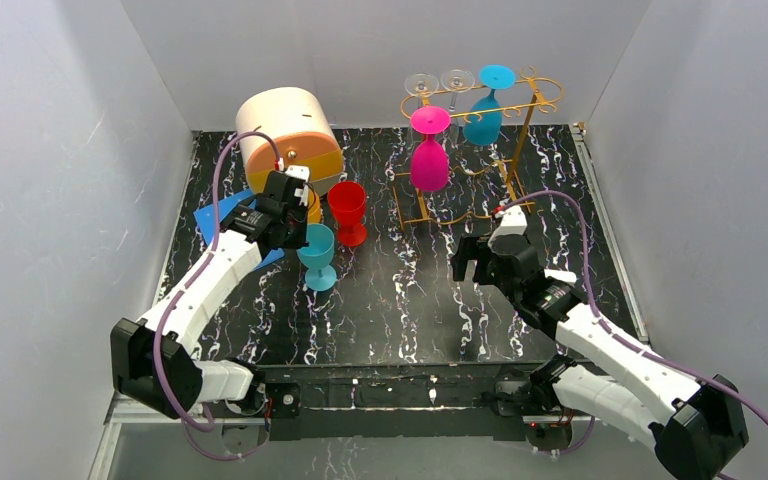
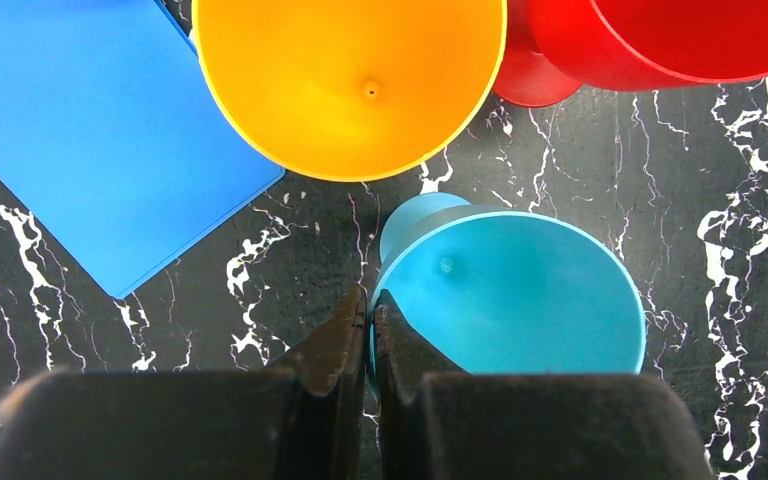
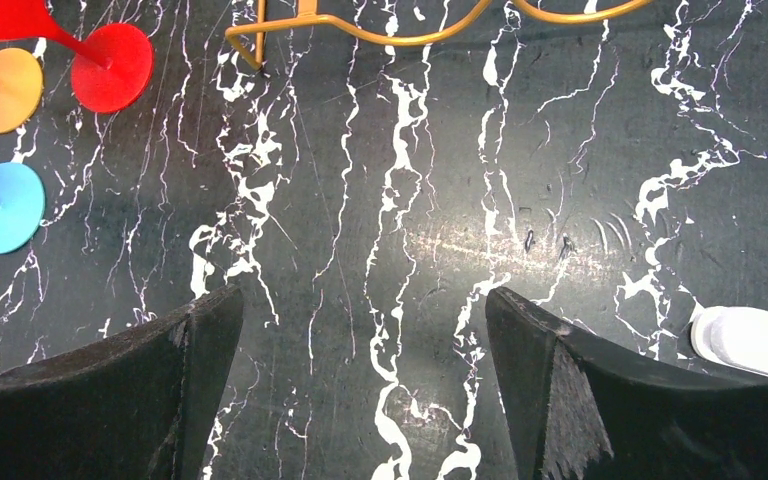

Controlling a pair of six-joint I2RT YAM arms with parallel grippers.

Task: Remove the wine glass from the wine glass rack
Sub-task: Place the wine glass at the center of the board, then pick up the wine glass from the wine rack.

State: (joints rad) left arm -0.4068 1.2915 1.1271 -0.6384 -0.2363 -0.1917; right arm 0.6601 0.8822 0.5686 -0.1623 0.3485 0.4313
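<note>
Black marbled worktop (image 3: 380, 200) shows between the wide-open right fingers (image 3: 200, 340); the left fingers (image 2: 345, 335) are closed on the rim of a teal glass (image 2: 520, 290). Farther back, a pink wine glass (image 1: 429, 160) hangs inverted on the wine glass rack (image 1: 523, 140): best clasp its bowl, then slide it along the rails.
</note>
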